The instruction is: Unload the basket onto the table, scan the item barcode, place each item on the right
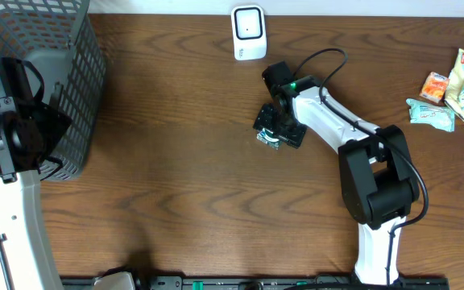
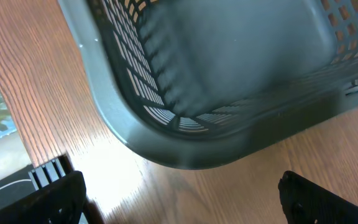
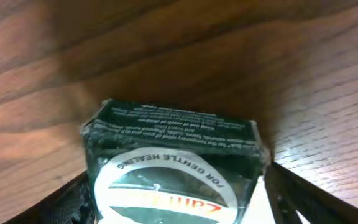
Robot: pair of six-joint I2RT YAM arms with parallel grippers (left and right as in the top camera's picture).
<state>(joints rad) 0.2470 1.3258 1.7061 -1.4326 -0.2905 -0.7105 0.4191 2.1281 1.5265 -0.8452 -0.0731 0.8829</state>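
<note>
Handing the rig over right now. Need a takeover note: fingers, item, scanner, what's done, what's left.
Left gripper: open, empty, hovering by the rim of the grey mesh plastic basket.
Right gripper: its fingers straddle the dark green box with a round white label; I cannot tell whether they grip it.
White barcode scanner: stands at the far edge of the wooden table, apart from the box.
Done: right arm is at the box.
Left: secure the grip, lift, and show the barcode to the scanner. No barcode is visible in these views.
</note>
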